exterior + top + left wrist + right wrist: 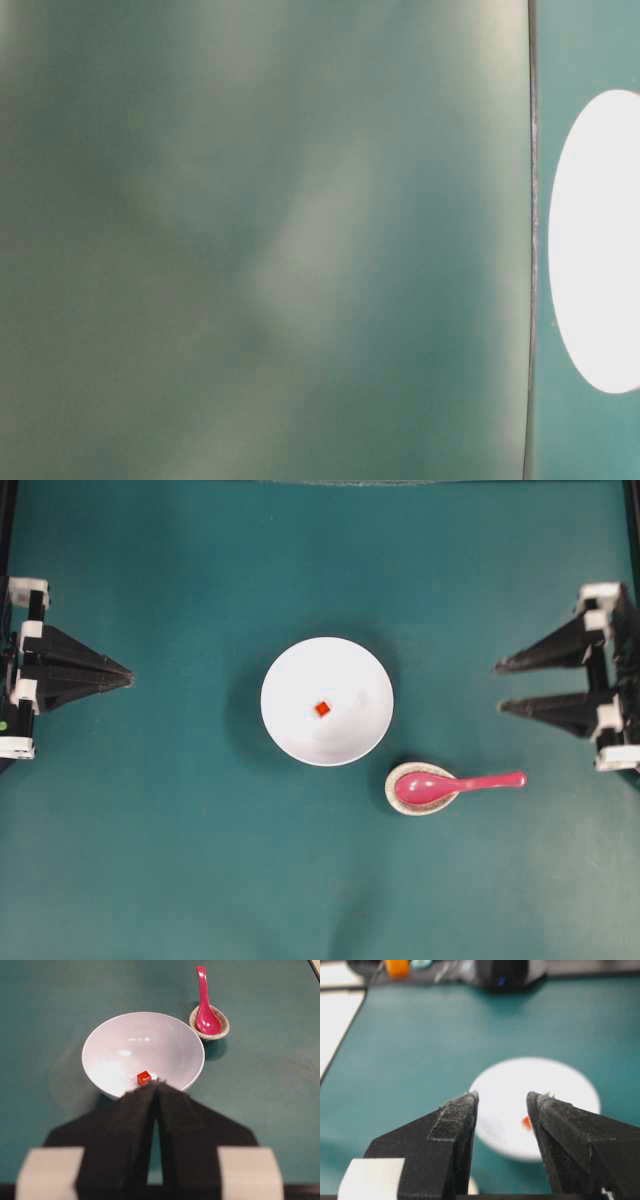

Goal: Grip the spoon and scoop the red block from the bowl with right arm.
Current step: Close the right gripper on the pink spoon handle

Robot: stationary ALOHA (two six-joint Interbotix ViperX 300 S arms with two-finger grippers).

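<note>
- Presently, the right pincer (497,686) stands at the right edge of the worktop (150,860), its two black fingers spread wide with clear worktop between their tips; nothing is held.
- In the right wrist view the same pincer (502,1096) shows an open gap, with the bowl (560,1080) lying ahead of it, blurred, and the red block (526,1123) seen as a small orange-red spot framed between the tips.
- The left pincer (130,678) sits at the opposite edge, its fingers drawn together to a single point; in the left wrist view (158,1082) only a thin slit separates them, and nothing is gripped.
- The bowl (327,701), plain white and round, rests upright between the two pincers, well apart from each.
- The red block (322,709) lies on the bowl's floor near its centre, untouched by either pincer.
- The spoon (455,783), glossy magenta-pink, lies nearer the right pincer than the left, below and inward of its tips and not touching them.
- The spoon's scoop sits in a small speckled dish (400,802) just beside the bowl; its handle projects beyond the dish rim toward the right pincer's side.
- The table-level view gives only blurred green surface and a white oval at its right edge; neither pincer can be made out there.
</note>
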